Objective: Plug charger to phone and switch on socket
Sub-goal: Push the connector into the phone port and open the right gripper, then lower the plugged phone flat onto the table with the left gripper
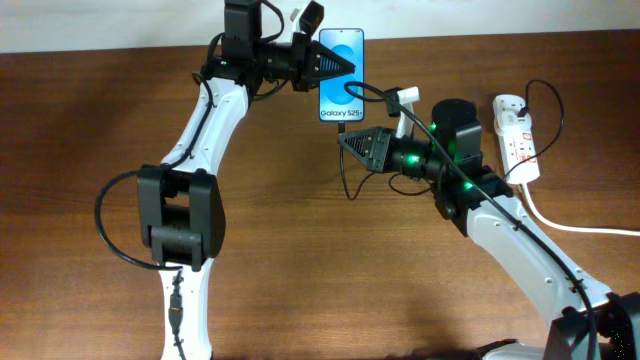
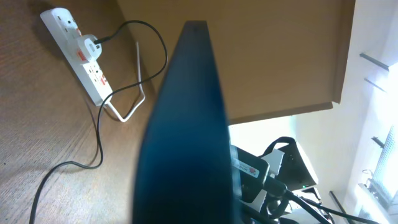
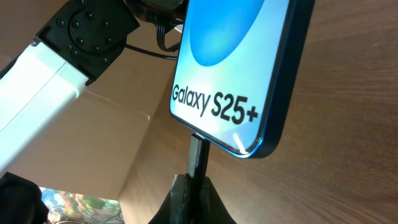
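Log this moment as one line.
left gripper: holding phone | right gripper: holding charger plug at phone's bottom port | seating: unclear | socket: no gripper on it

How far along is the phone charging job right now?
Done: the left gripper grips the phone, and the far end of the charger looks plugged into the socket. In hand: the right gripper has the charger's plug at the phone's bottom port; I can't tell if it is fully seated. Left: switching on the socket, whose switch state isn't readable.
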Robot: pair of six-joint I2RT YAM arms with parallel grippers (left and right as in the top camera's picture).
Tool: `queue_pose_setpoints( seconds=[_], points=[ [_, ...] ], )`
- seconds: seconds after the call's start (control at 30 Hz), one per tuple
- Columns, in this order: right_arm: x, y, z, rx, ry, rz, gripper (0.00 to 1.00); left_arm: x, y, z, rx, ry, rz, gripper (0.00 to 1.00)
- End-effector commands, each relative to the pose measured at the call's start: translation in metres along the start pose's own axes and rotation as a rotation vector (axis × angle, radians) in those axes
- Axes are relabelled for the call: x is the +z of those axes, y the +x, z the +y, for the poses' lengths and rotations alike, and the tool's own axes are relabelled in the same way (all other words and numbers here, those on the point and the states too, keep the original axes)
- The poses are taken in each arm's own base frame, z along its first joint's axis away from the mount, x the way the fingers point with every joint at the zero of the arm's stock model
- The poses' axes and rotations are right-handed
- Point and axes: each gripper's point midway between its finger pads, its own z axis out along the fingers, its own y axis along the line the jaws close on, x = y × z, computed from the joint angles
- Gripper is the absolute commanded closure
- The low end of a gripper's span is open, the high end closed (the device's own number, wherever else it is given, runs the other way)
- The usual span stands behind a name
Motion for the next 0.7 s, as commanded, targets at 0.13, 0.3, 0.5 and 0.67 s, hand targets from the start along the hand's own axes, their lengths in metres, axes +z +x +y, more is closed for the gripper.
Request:
queue_pose_setpoints(
  seconds=[0.13,0.3,0.5,0.67],
  points=[
    [-0.021,-0.047,0.0,-0.061,0.033,-0.16,0.96,0.022,0.017,-0.011,0.055,0.057,0.087,1.0],
    [-0.02,-0.045,-0.001,-0.055,0.034,-0.151,0.79,0.013,0.013,-0.01,0.054,0.051,0.07,1.0],
    [-0.019,-0.034,-0.007,-0.013,0.047,-0.105,0.75,-0.004,0.006,-0.006,0.055,0.032,0.031,1.0],
    [-0.019,-0.027,-0.016,-0.002,0.086,-0.08,0.44,-0.011,0.004,0.012,0.134,-0.003,-0.012,1.0]
  ],
)
